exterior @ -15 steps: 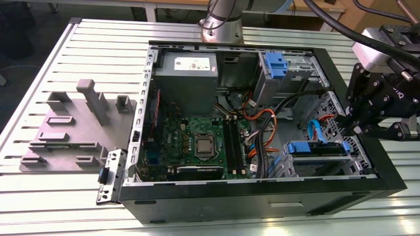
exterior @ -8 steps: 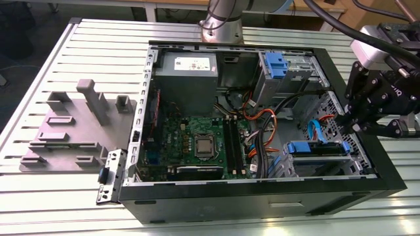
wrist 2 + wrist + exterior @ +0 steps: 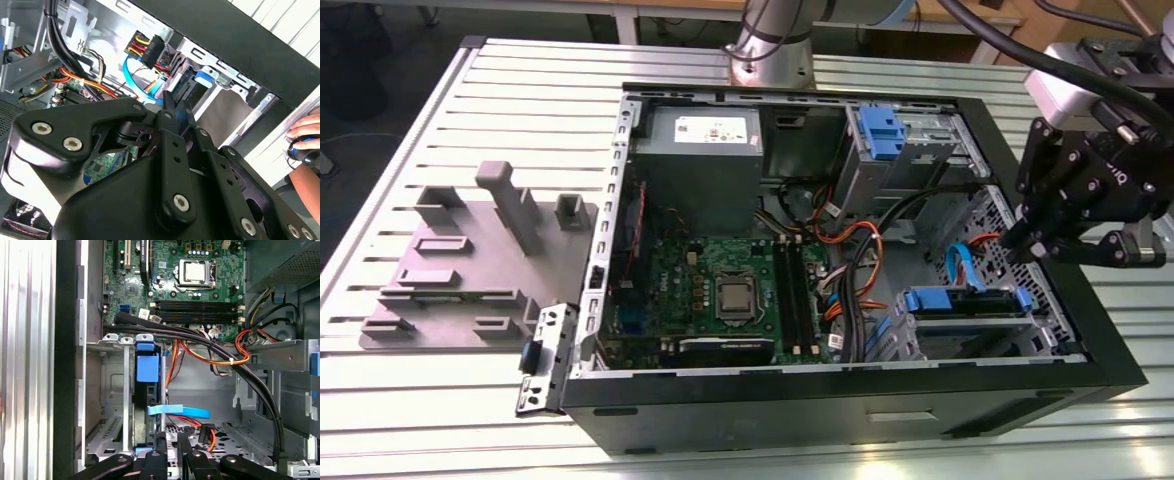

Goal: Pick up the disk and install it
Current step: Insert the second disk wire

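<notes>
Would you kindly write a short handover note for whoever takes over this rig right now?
Claw: carries nothing and hovers over the open black computer case, just off the grey metal drive cage.
Disk: the hard drive in its bright blue plastic carrier sits inside that cage, at the exterior view's right, apart from the claw.
Done: by the look of it, the disk has been picked up and slotted into the cage.
Left: from these views I cannot tell whether it is fully seated or cabled.
</notes>
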Robot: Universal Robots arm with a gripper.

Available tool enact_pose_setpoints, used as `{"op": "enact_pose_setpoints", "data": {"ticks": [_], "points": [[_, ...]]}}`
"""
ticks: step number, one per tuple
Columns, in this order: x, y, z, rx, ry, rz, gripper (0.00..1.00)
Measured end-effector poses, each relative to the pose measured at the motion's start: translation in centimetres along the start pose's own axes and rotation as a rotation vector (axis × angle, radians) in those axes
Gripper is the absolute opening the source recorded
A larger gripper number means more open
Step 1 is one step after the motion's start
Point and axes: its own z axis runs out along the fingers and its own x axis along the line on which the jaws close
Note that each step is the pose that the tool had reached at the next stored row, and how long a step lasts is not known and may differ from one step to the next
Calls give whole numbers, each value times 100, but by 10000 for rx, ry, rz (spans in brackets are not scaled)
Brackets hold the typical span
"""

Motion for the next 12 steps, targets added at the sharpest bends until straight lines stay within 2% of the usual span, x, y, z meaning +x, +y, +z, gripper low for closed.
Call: {"op": "enact_pose_setpoints", "data": {"ticks": [4,12], "points": [[-39,0,6,0,-1,0,23],[-51,0,14,0,-1,0,23]]}}
